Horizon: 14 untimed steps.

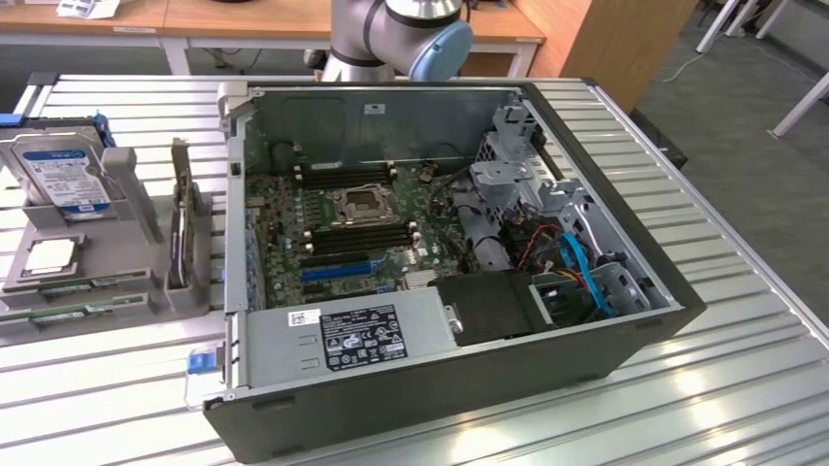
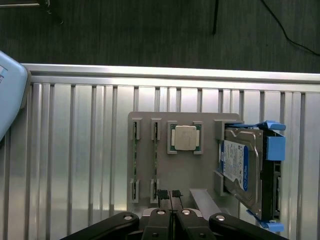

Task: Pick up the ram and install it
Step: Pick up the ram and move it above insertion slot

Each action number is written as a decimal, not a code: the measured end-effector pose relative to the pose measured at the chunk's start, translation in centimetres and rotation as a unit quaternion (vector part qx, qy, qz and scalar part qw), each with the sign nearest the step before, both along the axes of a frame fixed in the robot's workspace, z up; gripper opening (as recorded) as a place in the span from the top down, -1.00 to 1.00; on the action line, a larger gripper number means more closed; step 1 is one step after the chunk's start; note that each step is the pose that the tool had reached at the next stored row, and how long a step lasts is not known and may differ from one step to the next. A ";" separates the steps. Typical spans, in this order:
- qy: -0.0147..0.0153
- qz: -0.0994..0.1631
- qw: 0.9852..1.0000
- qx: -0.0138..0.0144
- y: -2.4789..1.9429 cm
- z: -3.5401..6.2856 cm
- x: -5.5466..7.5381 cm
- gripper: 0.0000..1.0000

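Picking well is likely calling for jaws spread and centred squarely across the stick's thin edge. The gripper (image 2: 169, 194) is hovering with fingers slightly apart, pinching nothing, over the grey holder (image 2: 175, 170)'s edge. The ram (image 2: 155, 160) is standing just beside, slotted along the holder's side away from the hard drive (image 2: 240, 167).

Ribbed glossy metal table (image 2: 75, 150), matt grey, seemingly plastic tray (image 2: 175, 170), shiny processor lid (image 2: 185, 137).

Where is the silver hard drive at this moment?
The hard drive stands at the exterior view's left in the gray holder, next to the square processor chip and outside the open computer case.
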<state>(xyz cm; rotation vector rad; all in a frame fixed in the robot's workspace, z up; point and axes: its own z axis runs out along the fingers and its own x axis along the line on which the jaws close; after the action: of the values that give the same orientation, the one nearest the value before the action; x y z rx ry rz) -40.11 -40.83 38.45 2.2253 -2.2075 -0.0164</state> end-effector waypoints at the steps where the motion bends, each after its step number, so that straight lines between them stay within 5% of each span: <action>1: 0.000 0.000 1.000 0.000 0.00 0.00 0.0 0.80; 10: 0.000 0.000 1.000 0.000 0.00 0.00 0.0 0.78; 14: 0.000 0.000 1.000 0.000 0.00 0.00 0.0 0.53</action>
<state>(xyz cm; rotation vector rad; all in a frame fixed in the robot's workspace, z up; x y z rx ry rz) -40.12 -40.83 38.45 2.2252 -2.2075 -0.0165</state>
